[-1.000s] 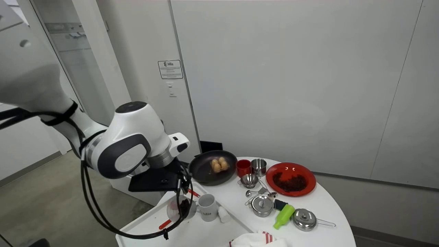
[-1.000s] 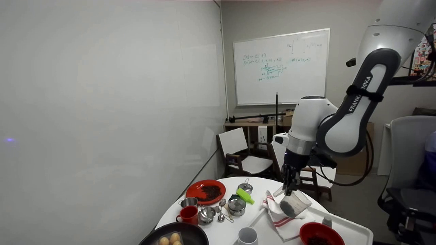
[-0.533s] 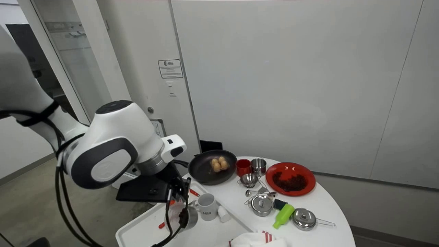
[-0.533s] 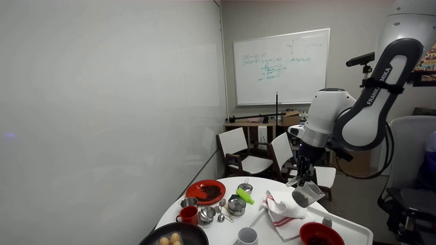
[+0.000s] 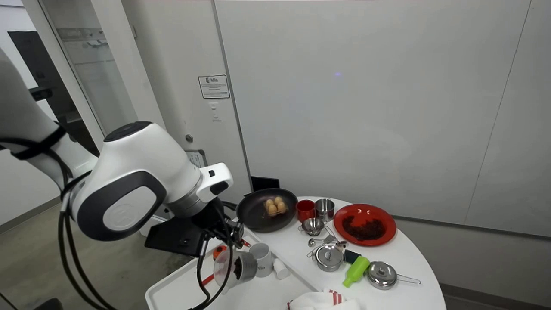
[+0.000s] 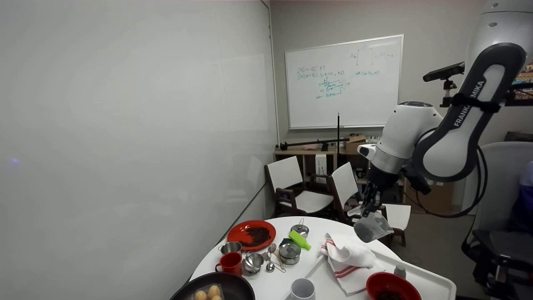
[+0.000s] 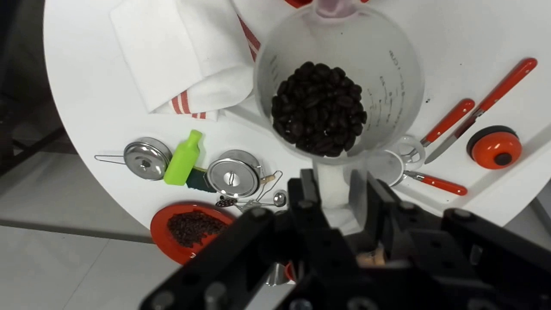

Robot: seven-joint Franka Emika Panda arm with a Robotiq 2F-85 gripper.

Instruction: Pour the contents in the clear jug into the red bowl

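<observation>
- A see-through, greyish, cylindrical plastic jug (image 7: pixel 379 51) is in the air above the round white bench (image 5: pixel 413 262), tilted, its base (image 6: pixel 364 231) to the left and its mouth to the right in an exterior view.
- Its wall is smooth and frosted, darker grey towards the base.
- Inside, glossy, near-black oval beans (image 7: pixel 320 110) lie heaped on the side nearer the handle; the rest of the inside is milky and bare.
- Dark measuring marks (image 7: pixel 383 99) run up one side, the lettering small and mostly hard to read.
- The spout (image 7: pixel 335 8), at the top of the wrist view, looks pinkish, with red showing beyond.
- The black two-fingered pincer (image 7: pixel 342 187) is clenched on the jug's clear handle (image 7: pixel 360 193).
- A deep, round red bowl (image 6: pixel 391 278) with dark contents stands on the white rectangular tray (image 6: pixel 435 287); whether the jug is directly over it cannot be told.
</observation>
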